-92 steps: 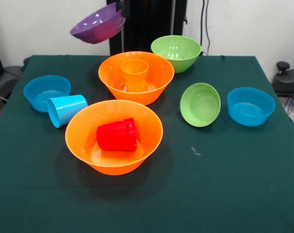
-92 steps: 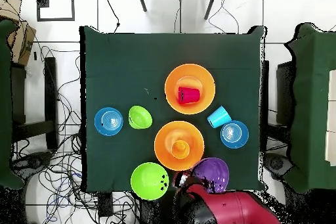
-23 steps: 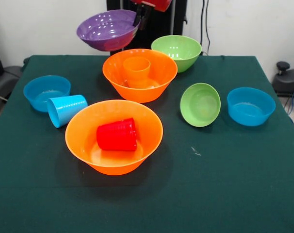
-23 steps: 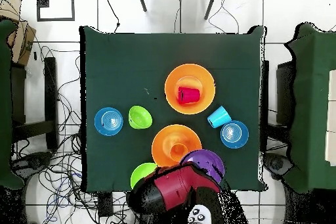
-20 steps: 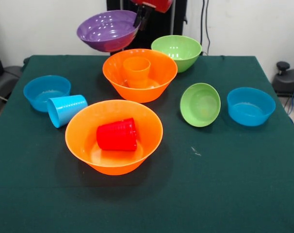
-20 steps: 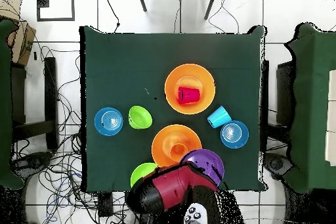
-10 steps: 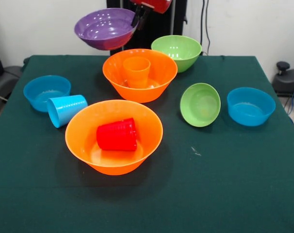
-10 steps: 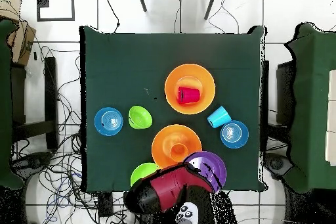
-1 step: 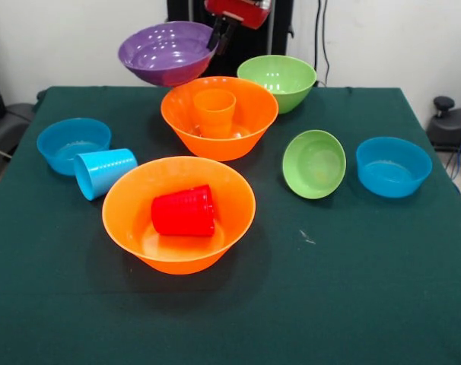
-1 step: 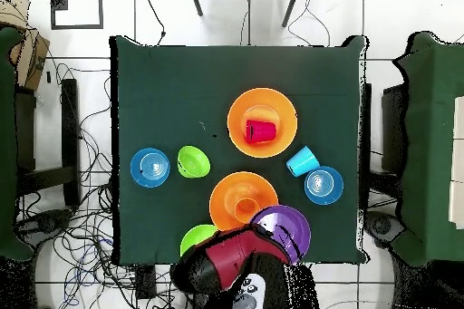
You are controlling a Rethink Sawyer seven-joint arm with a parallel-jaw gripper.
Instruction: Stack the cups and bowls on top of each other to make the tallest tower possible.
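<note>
Purple is the colour of the bowl [image 9: 168, 52] that the gripper [image 9: 217, 35] carries in the air: the jaws are closed on its right rim, and the bowl hangs a little tilted, above and to the left of the far orange bowl [image 9: 249, 114]. In that orange bowl the orange cup [image 9: 214, 112] stands upright, so I judge that the step in hand is to bring the purple bowl over this cup and set it there as the next level of the tower. The next move calls for a shift to the right and toward the near side until the bowl's base is centred over the cup's mouth, then a slow lowering with the bowl level, because the cup is narrow and a bowl set off centre would probably tip. The other things wait on the table [image 9: 352, 289]: the red cup [image 9: 184, 211] lies on its side in the near orange bowl [image 9: 128, 209], the light blue cup [image 9: 103, 172] lies on its side just beside the left blue bowl [image 9: 72, 143], and the large green bowl [image 9: 277, 80], the small green bowl [image 9: 314, 163] and the right blue bowl [image 9: 393, 166] stand apart on the right. Compared with the picture of about five seconds ago, the purple bowl is now more level and nearer to the orange bowl, and that orange bowl with its cup sits slightly more to the right.
</note>
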